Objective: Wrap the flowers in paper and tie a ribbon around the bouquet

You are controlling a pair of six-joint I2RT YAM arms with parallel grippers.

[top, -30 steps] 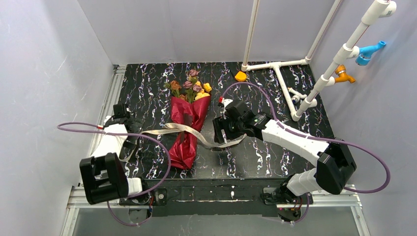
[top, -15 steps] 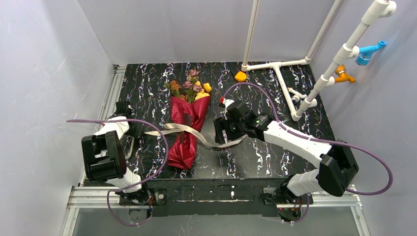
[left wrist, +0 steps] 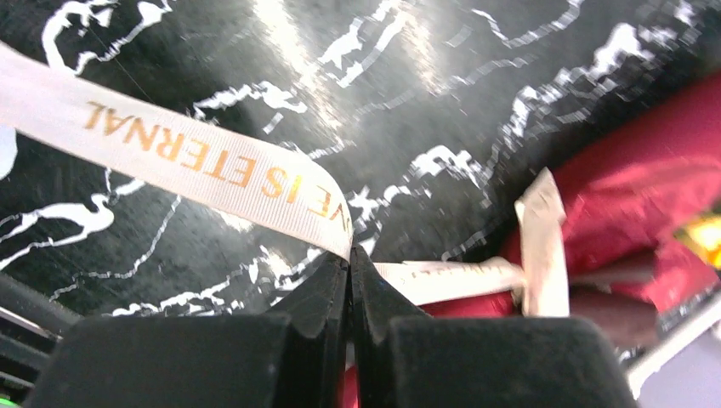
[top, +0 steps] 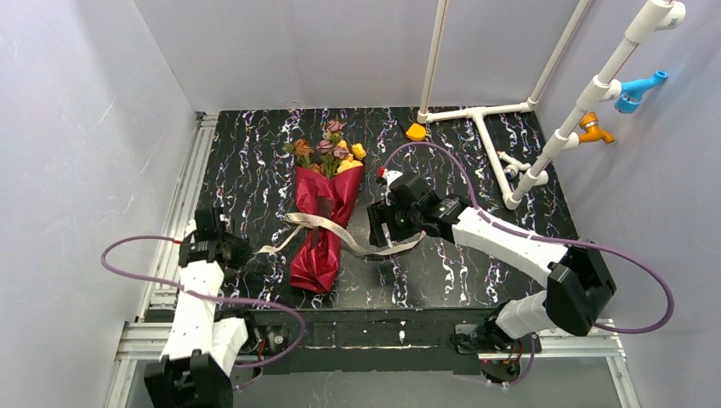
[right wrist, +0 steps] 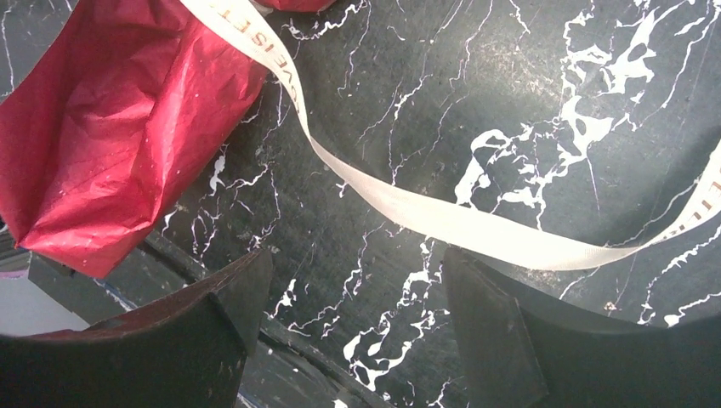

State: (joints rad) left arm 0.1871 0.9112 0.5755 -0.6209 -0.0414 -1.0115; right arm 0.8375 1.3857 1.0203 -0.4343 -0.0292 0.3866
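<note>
The left gripper (left wrist: 349, 274) is clenched, by its tips only, on the narrow cream fabric ribbon (left wrist: 212, 161), left of the dark red paper bouquet (top: 323, 223) that lies on the black marbled counter (top: 255, 153). A pull may slip the ribbon free. The right gripper (right wrist: 357, 340) hangs released above it.

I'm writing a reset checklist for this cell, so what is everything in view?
Bouquet of yellow, orange and pink flowers in a dark red paper cone: one, lying mid-table.
Cream fabric ribbon with gold lettering: one, across the bouquet.
Small orange wedge: one, far edge.
White plastic pipe frame: one, far right, with a blue fitting and an orange fitting.
Black marbled table: one.
Purple cables: two, one on each arm.
Left gripper: shut on the ribbon.
Right gripper: open above the ribbon.
</note>
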